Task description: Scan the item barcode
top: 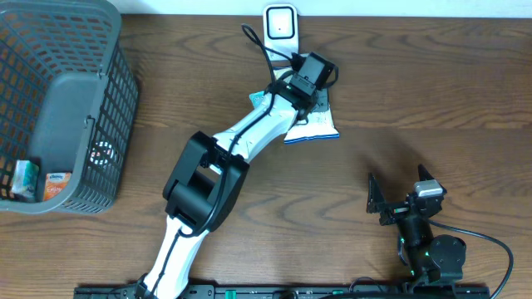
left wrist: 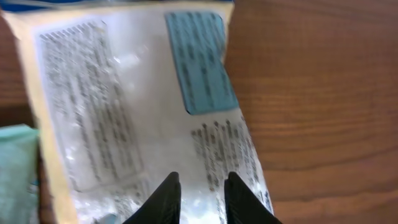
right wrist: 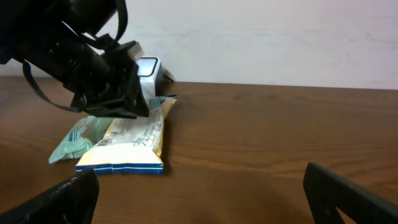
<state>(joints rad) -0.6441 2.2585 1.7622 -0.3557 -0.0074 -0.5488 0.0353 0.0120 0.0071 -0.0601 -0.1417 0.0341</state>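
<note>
Snack packet (left wrist: pixel 149 106) flat under left pincer (left wrist: pixel 202 182).

Checkout bench — scanner (top: pixel 280 23), shopping basket (top: pixel 125 104).

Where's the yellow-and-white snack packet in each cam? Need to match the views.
Overhead: the snack packet is top centre, partly under the left gripper.
Left wrist: it fills most of the frame, printed side towards the camera.
Right wrist: lower left, lying flat.
Shared landmark: the left gripper, right at the packet in all three views.
</note>
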